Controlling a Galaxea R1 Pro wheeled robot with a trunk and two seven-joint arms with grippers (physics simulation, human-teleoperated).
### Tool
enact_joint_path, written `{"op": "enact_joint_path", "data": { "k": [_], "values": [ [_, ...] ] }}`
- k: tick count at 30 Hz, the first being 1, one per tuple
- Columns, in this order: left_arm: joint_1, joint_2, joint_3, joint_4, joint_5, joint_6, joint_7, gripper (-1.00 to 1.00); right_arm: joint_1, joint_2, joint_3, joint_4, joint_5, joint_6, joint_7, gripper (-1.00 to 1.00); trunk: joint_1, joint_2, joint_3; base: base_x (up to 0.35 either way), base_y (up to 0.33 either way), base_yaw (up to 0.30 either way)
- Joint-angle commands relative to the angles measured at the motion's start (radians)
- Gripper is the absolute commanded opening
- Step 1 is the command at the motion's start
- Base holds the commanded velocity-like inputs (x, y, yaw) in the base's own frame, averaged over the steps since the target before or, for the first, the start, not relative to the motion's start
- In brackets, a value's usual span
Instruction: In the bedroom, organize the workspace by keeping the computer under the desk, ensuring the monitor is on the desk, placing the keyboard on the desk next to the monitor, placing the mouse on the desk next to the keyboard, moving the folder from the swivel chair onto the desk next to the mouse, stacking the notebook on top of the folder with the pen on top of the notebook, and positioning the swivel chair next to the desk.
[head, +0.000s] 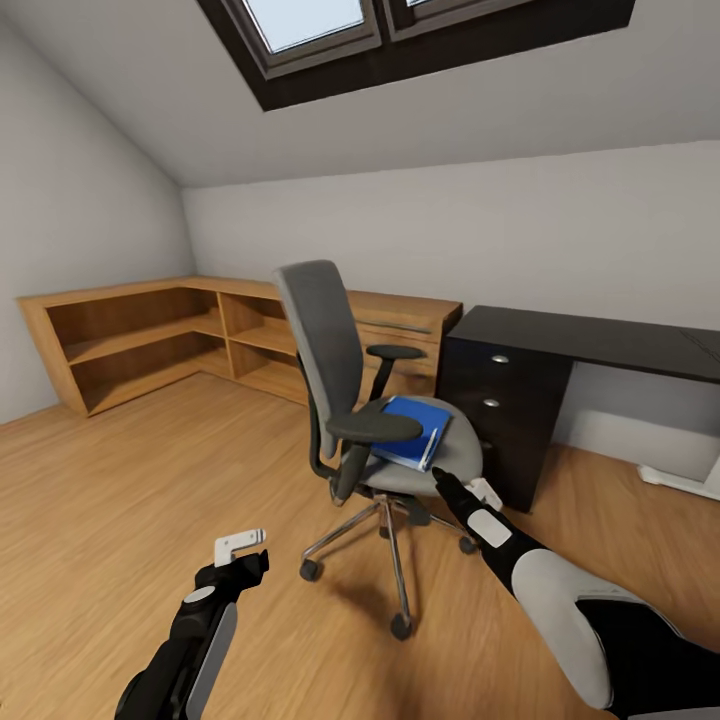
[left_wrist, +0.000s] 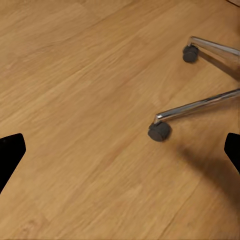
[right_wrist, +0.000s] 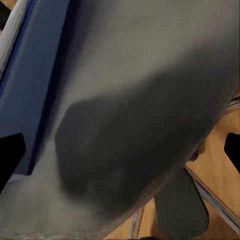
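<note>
Wooden floor (head: 130, 480) bearing swivel chair (head: 350, 400) at centre; blue folder (head: 415, 430) flat on its grey seat; black-topped bench (head: 600, 340) at three o'clock.

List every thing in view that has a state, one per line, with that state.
folder: lying flat on the chair seat, not yet on the desk.
swivel chair: upright on the wood floor, apart from the desk.
desk: drawers closed.
left claw: open, empty, above the floor.
right claw: open, empty, at the seat's front edge.
</note>
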Motion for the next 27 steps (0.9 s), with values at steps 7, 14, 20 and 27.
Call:
{"op": "enact_joint_path", "data": {
  "k": [7, 14, 20, 27],
  "values": [
    [0.000, 0.000, 0.000, -0.001, 0.010, 0.003, 0.006, 1.00, -0.001, 0.003, -0.002, 0.001, -0.004, -0.003, 0.006, 1.00, 0.000, 0.000, -0.001, 0.005, 0.000, 0.207],
    [0.000, 0.000, 0.000, -0.001, 0.010, 0.003, 0.010, 1.00, -0.001, 0.003, -0.003, 0.001, -0.004, -0.003, 0.006, 1.00, 0.000, 0.000, -0.001, 0.000, 0.000, 0.261],
    [0.000, -0.001, -0.005, 0.000, 0.010, 0.003, 0.010, 1.00, -0.001, 0.003, -0.003, 0.001, -0.004, -0.003, 0.006, 1.00, 0.000, 0.000, -0.001, 0.000, 0.000, 0.264],
    [0.000, -0.001, -0.011, 0.000, 0.010, 0.003, 0.011, 1.00, -0.001, 0.003, -0.003, 0.001, -0.004, -0.003, 0.006, 1.00, 0.000, 0.000, -0.001, 0.000, 0.000, 0.259]
  ]
}}
